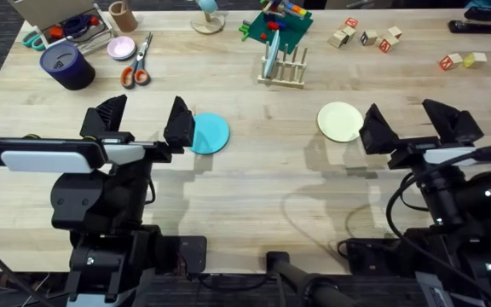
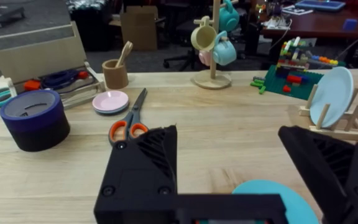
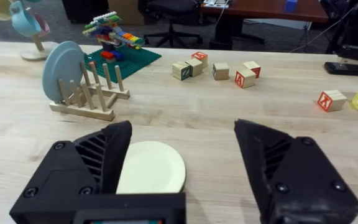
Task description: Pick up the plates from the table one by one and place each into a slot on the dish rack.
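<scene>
A bright blue plate [image 1: 209, 133] lies flat on the table [image 1: 262, 179], just right of my left gripper [image 1: 144, 121], which hovers open with nothing between its fingers. In the left wrist view that blue plate [image 2: 271, 190] sits between the finger bases. A cream plate [image 1: 340, 121] lies flat just left of my right gripper [image 1: 412, 125], also open and holding nothing; the cream plate [image 3: 151, 167] shows beside the near finger [image 3: 98, 163]. The wooden dish rack [image 1: 285, 70] stands at the back centre with a pale blue plate [image 1: 269, 53] upright in its leftmost slot.
A green toy-block board [image 1: 277, 27] stands behind the rack. Letter blocks [image 1: 365, 36] lie at the back right. Orange-handled scissors [image 1: 136, 70], a pink dish [image 1: 122, 47] and a dark purple tape roll [image 1: 67, 66] sit at the back left, a mug tree [image 2: 212, 43] behind.
</scene>
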`<action>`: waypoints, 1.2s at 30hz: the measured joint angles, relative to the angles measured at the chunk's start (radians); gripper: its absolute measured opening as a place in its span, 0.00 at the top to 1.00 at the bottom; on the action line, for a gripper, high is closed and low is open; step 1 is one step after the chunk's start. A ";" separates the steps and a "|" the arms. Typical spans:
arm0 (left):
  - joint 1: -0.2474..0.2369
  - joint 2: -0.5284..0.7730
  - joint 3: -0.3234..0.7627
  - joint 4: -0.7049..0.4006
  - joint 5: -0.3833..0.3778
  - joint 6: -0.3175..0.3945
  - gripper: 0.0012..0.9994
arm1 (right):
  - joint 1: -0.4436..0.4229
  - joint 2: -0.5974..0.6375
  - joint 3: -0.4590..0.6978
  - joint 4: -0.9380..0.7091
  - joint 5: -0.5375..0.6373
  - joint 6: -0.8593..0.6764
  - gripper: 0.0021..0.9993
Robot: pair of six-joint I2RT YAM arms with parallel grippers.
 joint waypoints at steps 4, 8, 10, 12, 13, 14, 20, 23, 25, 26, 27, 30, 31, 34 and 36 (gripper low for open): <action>0.000 0.000 0.000 0.004 0.000 0.000 0.01 | 0.000 0.000 0.000 0.000 0.000 0.000 0.00; 0.000 0.000 0.000 0.008 0.000 0.000 0.01 | 0.000 0.000 0.000 -0.002 0.000 0.000 0.00; 0.000 0.000 0.000 0.008 0.000 0.000 0.01 | 0.000 0.000 0.000 0.007 0.000 0.000 0.00; 0.000 0.000 0.000 0.008 0.000 -0.002 0.01 | 0.000 0.001 0.000 0.034 0.000 0.000 0.00; 0.000 0.000 0.001 0.006 0.000 -0.007 0.01 | 0.000 0.001 0.000 0.053 0.000 0.000 0.00; 0.000 0.000 0.002 0.006 0.000 -0.010 0.01 | 0.000 0.001 0.000 0.067 0.000 0.000 0.00; 0.000 0.000 0.070 -0.053 0.000 -0.024 0.01 | 0.000 0.002 0.030 0.065 0.000 0.014 0.00; 0.000 0.005 0.150 -0.113 -0.004 -0.027 0.01 | 0.000 0.023 0.092 0.055 0.000 0.023 0.00; 0.000 0.030 0.213 -0.163 -0.006 -0.027 0.01 | 0.000 0.049 0.144 0.031 0.000 0.027 0.00; 0.000 0.047 0.240 -0.189 -0.006 -0.027 0.01 | 0.000 0.069 0.176 0.004 0.000 0.030 0.00; 0.000 0.070 0.271 -0.217 -0.006 -0.027 0.01 | 0.000 0.088 0.207 -0.025 0.000 0.031 0.00; 0.000 0.153 0.366 -0.314 -0.006 -0.028 0.01 | 0.000 0.169 0.304 -0.129 0.000 0.031 0.00; 0.000 0.189 0.402 -0.350 -0.006 -0.028 0.01 | 0.000 0.204 0.341 -0.173 0.000 0.031 0.00; 0.000 0.299 0.514 -0.453 -0.006 -0.031 0.01 | 0.000 0.312 0.448 -0.293 0.000 0.032 0.00; 0.000 0.385 0.598 -0.523 -0.006 -0.032 0.01 | 0.000 0.388 0.522 -0.379 0.000 0.034 0.00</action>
